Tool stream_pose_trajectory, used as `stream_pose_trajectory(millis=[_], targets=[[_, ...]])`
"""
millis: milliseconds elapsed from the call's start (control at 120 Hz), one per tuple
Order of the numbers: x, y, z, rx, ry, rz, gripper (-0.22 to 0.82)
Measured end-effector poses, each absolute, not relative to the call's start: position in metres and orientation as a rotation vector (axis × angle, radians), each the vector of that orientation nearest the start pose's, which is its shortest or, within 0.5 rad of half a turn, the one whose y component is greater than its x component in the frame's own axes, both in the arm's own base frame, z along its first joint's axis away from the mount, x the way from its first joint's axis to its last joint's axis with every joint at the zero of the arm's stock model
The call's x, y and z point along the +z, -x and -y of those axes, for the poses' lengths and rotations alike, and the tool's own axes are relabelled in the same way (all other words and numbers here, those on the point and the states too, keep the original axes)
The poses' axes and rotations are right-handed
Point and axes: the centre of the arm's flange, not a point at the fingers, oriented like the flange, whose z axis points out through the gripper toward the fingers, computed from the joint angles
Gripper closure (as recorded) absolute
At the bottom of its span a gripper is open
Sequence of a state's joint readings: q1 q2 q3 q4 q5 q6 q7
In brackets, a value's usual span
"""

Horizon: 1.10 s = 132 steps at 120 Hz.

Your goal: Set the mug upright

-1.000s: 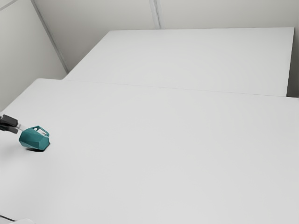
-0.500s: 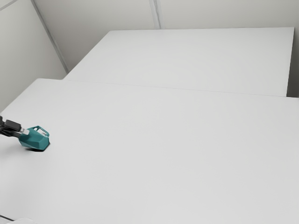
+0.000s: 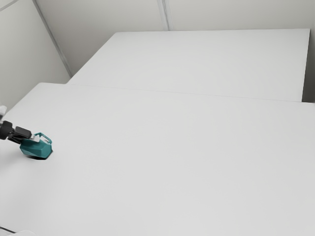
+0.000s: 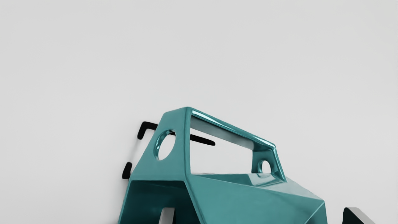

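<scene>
"Where's the mug?"

"At the left edge of the exterior view, a little below mid-height. The teal mug (image 3: 35, 148) lies on its side on the white table (image 3: 172, 162), its handle (image 3: 45, 137) sticking upward."

"So it isn't upright. And the hand?"

"The hand (image 3: 35, 139) is right at the mug's upper side. It's released: the wrist view has the fingers spread wide. One finger (image 4: 167, 216) overlaps the dark mouth (image 4: 155, 197); the other finger (image 4: 356, 215) stands apart, beyond the closed end."

"Is that first one inside the mouth?"

"I can't tell; it could be just above it."

"Which step would you call this?"

"Lining up a grasp, I'd judge. Next it should settle the fingers where they can pinch firmly, close them, then lift and turn the mug until its mouth faces up and its base meets the table."

"Any risk?"

"Closing off-centre could roll it or push it along. I'd watch the handle too, since it might catch during the turn."

"And farther out?"

"A second white surface (image 3: 197, 64) across the top, with pale walls (image 3: 108, 14) behind."
</scene>
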<state>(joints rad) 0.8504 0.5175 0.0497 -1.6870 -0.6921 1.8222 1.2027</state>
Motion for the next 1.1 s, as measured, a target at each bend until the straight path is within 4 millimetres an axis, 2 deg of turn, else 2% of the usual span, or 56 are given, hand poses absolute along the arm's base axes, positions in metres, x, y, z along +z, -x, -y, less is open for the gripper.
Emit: stream_pose_trajectory(millis=[100, 342, 558, 833, 933, 1100], targets=[[0.286, -0.441, -0.465, 0.445, -2.486, -0.006, 0.04], [0.289, -0.442, -0.463, 0.448, -2.481, 0.002, 0.28], [0.297, -0.442, -0.462, 0.456, -2.484, 0.012, 0.43], [0.314, -0.455, -0.448, 0.468, -2.489, 0.058, 0.67], [0.315, -0.456, -0.444, 0.463, -2.493, 0.067, 0.70], [0.334, -0.461, -0.429, 0.468, -2.505, 0.104, 0.74]])
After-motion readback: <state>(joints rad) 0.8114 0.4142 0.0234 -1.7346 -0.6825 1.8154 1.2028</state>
